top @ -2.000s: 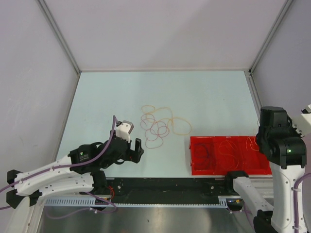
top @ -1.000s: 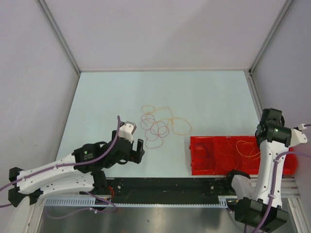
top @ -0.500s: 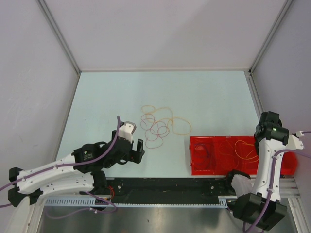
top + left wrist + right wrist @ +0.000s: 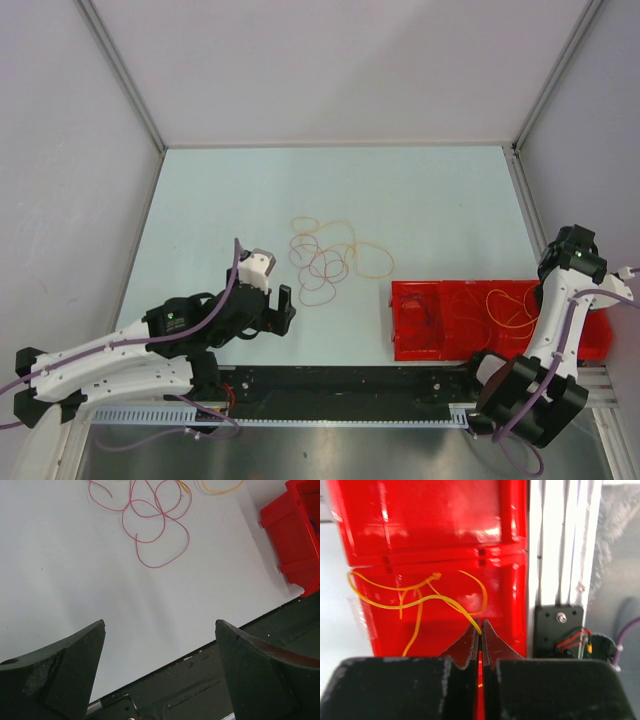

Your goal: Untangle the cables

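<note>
A tangle of thin cables (image 4: 325, 262), red, orange and yellow loops, lies on the pale table. My left gripper (image 4: 285, 305) is open and empty, just near-left of the tangle. In the left wrist view its gripper (image 4: 160, 624) hangs over bare table, with red loops (image 4: 155, 525) ahead. My right gripper (image 4: 480, 627) is shut on the end of a yellow cable (image 4: 420, 599), over the red tray (image 4: 445, 520). That yellow cable (image 4: 510, 305) curls in the tray's right part. A dark cable (image 4: 422, 318) lies in the left compartment.
The red tray (image 4: 400, 345) sits at the table's near right edge and also shows in the left wrist view (image 4: 300, 535). A black rail (image 4: 350, 385) runs along the front. Grey walls enclose the table. The right arm's wrist (image 4: 572, 258) stands above the tray's right end.
The right arm has dropped away from the camera and turned its gripper, still over the tray. Yellow loops now show in the tray. The left arm has barely moved.
</note>
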### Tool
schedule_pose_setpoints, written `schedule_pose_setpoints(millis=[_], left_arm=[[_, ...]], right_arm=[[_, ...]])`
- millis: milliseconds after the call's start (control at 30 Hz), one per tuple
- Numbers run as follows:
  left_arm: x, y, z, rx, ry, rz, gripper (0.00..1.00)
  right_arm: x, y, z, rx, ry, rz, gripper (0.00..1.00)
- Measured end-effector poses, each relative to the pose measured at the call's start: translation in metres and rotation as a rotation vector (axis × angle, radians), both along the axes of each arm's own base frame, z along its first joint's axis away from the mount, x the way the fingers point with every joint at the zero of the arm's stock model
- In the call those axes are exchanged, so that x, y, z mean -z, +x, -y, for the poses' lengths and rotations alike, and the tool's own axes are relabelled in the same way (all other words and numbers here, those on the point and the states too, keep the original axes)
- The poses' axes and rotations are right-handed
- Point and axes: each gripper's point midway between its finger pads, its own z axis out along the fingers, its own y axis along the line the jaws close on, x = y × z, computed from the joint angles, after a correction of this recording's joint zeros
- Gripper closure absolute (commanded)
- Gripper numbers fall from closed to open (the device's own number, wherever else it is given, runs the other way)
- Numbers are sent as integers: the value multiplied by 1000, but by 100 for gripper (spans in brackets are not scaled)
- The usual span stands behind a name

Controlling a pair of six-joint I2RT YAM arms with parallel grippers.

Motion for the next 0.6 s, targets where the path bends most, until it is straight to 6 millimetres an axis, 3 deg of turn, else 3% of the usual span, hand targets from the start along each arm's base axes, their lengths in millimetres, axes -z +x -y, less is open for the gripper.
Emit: schedule_pose_setpoints(millis=[300, 600], left_arm=[[1, 0, 0, 0, 8, -3, 4], [5, 1, 0, -5, 29, -6, 4]], right_arm=[[-15, 22, 26, -104, -111, 42, 100], [-49, 34, 46, -178, -321, -39, 100]])
